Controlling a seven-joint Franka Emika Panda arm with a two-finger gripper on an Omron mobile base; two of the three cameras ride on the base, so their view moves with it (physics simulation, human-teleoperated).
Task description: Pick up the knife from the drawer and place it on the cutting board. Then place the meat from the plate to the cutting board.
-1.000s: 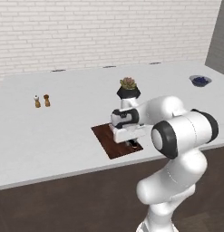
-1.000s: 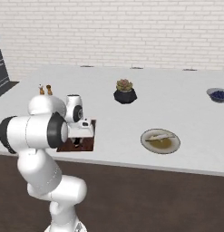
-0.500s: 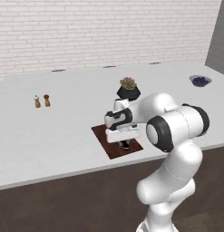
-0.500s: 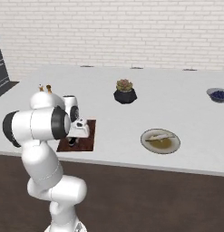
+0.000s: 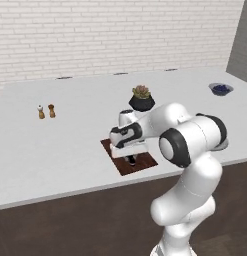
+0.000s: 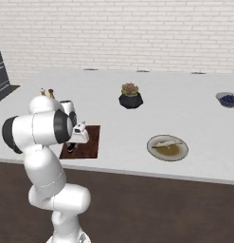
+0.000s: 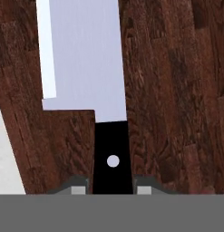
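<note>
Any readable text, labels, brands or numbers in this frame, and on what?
None: no text on the knife blade or handle, the cutting board, the plate, the shakers or the brick wall. The handle's pale dot is a rivet, not a mark.

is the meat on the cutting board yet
No, the meat lies on the plate, apart from the cutting board, in the right base view.
</note>
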